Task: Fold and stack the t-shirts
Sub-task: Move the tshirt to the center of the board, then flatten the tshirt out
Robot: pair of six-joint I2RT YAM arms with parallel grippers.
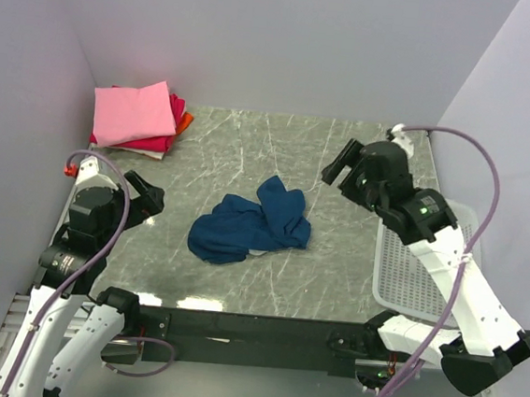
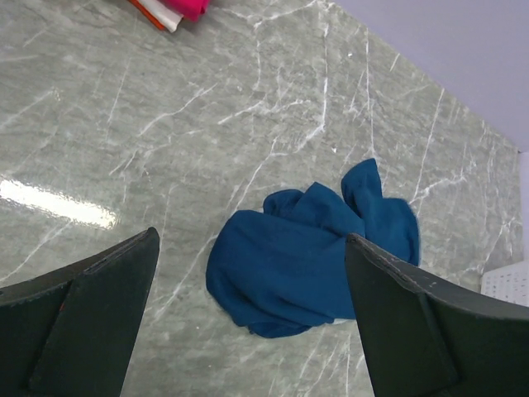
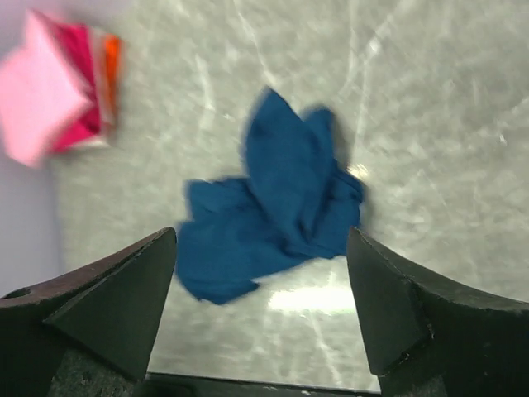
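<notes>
A grey marble bench (image 1: 222,157) seen from above. At its far left corner sits a folded stack: a pink shirt (image 1: 134,113) on top, a magenta-red shirt (image 1: 158,143) beneath, and an orange shirt (image 1: 186,121) showing at the side. Near the left edge, the left claw (image 1: 148,197) is spread wide and holds nothing. A dark blue t-shirt (image 1: 251,223) lies crumpled at the bench's middle. The right claw (image 1: 341,164), wide and empty, hovers toward the far right corner. A white mesh basket (image 1: 394,267) rests at the right edge.

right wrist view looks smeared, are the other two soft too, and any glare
Right wrist: blurred throughout, the blue shirt and the folded stack have smeared edges. Left wrist: sharp, with a bright glare streak on the table. Top external: sharp, small reflections near the table's front edge.
</notes>
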